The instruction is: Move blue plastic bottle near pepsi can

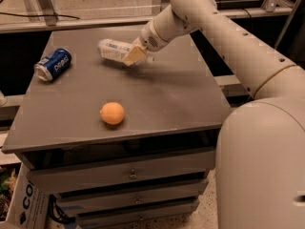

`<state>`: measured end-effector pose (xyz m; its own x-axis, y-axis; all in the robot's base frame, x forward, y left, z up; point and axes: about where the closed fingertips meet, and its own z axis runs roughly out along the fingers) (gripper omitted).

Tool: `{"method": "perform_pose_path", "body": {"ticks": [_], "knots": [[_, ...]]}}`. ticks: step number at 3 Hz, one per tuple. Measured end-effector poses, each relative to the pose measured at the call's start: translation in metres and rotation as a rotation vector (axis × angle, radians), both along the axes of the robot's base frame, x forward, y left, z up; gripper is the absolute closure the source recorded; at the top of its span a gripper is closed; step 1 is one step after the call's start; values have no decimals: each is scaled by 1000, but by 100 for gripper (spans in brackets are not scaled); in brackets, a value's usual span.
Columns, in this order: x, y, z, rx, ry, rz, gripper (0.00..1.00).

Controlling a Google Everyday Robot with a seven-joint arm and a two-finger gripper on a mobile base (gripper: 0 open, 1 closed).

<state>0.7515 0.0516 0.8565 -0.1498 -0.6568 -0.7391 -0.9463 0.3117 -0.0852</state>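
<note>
Camera view: the gripper (133, 56) has its fingers closed around the bottle (113, 49), held on its side above the table (181, 94). The can (53, 64) lies to its left, well apart.

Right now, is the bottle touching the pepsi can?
Apart. The camera view shows bare tabletop between the blue plastic bottle, held in the gripper, and the pepsi can.
</note>
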Motion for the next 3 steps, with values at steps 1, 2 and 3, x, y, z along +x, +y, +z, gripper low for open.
{"method": "perform_pose_path", "body": {"ticks": [1, 2, 3], "knots": [[-31, 28, 0, -30, -20, 114, 100], [-50, 52, 2, -63, -54, 203, 100], [-59, 70, 9, -77, -92, 257, 100]]}}
